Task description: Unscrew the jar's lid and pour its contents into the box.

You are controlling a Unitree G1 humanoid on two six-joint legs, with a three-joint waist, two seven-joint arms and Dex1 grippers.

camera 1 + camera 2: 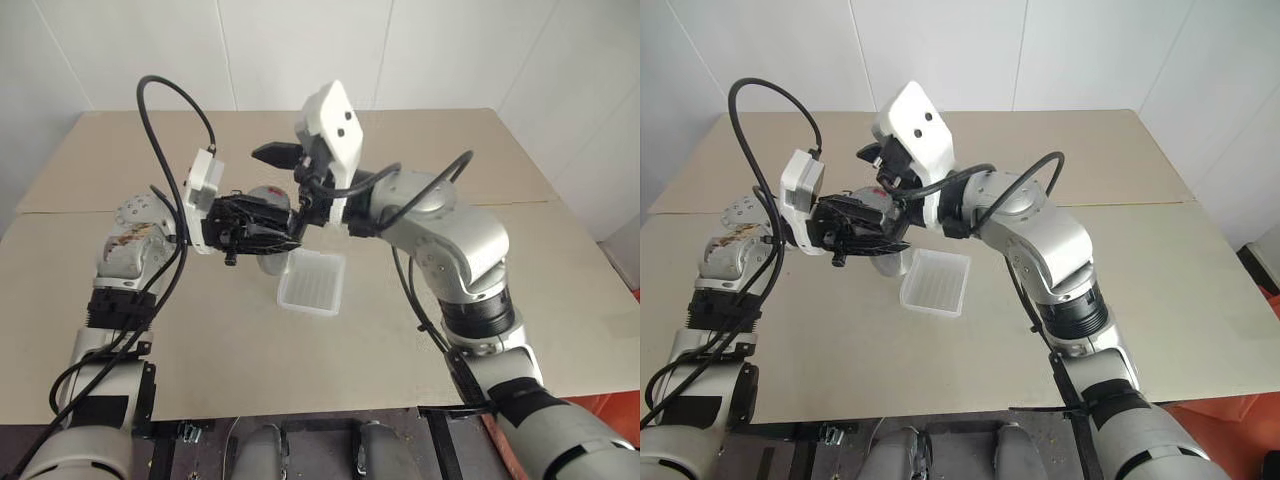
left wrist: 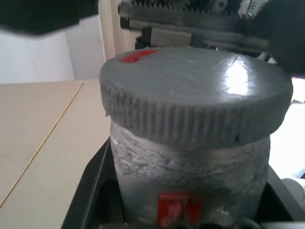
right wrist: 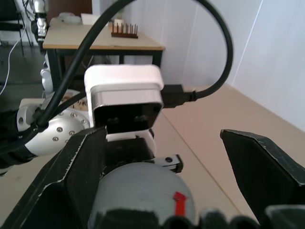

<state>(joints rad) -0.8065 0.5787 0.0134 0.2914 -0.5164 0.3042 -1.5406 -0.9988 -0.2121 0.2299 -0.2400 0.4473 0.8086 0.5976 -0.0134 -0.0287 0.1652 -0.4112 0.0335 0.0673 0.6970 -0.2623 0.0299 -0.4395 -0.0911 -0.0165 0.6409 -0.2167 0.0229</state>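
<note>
Our left claw (image 1: 262,225) is clamped on the jar (image 2: 190,176), holding it by the body just under the lid (image 2: 195,102) and up in the air above the box (image 1: 312,282). The box lies flat on the table (image 1: 200,330), just below and beside the jar. Our right claw (image 3: 162,157) stands wide open with one finger (image 3: 76,176) on each side of the lid, and we cannot tell whether either one touches it yet. The lid sits fully on the jar.

We judge the jar light and stiff, with smooth plastic walls that could slip under a twist, so the left hold must be firm. The lid's ribbed rim is the place to take hold. The contents are hidden from us.
</note>
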